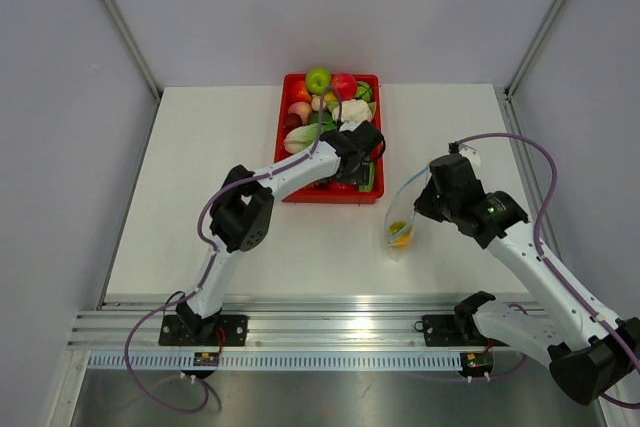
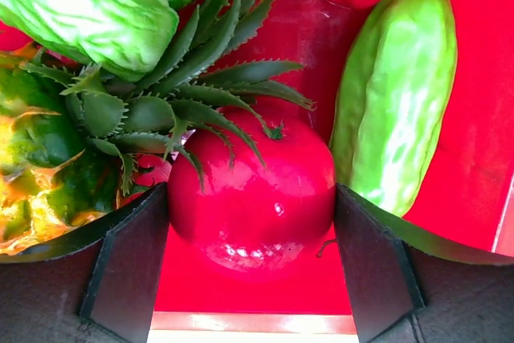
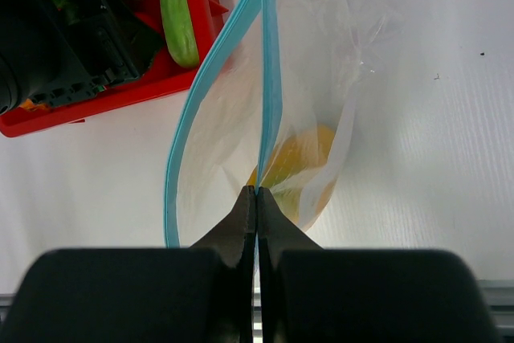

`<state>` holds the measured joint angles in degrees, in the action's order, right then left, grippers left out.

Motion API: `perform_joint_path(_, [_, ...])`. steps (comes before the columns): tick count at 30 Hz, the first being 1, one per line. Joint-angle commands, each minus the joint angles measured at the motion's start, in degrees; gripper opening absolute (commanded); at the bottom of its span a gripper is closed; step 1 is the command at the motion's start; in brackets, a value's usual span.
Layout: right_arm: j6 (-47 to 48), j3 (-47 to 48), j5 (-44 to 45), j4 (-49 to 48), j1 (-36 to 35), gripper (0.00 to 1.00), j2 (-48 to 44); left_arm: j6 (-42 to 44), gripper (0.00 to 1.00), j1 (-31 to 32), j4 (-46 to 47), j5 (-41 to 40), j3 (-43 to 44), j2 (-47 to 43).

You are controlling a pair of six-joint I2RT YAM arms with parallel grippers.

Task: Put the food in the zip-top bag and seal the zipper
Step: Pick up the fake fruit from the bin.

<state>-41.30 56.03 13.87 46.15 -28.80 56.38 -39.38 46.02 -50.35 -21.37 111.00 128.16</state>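
One red tray holds one pineapple, one red tomato and one green gourd among other toy foods too crowded to count. One bag holds one orange fruit.

SITE: robotics lab test cell | EVIDENCE: white table, plain grey panels, aluminium struts | RIG: left arm and right arm bolted to slotted rail

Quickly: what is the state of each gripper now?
The left gripper: jaws apart around the red tomato; whether it grips cannot be told.
The right gripper: shut on the zip-top bag, at its mouth edge.
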Motion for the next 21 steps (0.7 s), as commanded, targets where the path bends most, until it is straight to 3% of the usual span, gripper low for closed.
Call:
perform_joint_path(1, [0.78,1.8,-0.6,-1.76,0.41,0.0,0.13,0.96,0.52,0.03,3.41,-1.49,-1.47,-5.01])
perform_joint_path(9, [0.34,1.19,-2.7,-4.49,0.49,0.0,2.5,4.39,0.36,0.03,9.21,1.32,-9.66,-17.32])
perform_joint_path(21, [1.04,3.99,-8.24,-11.17,0.41,0.0,10.85,8.44,0.34,0.03,11.15,5.45,-10.72,-21.02])
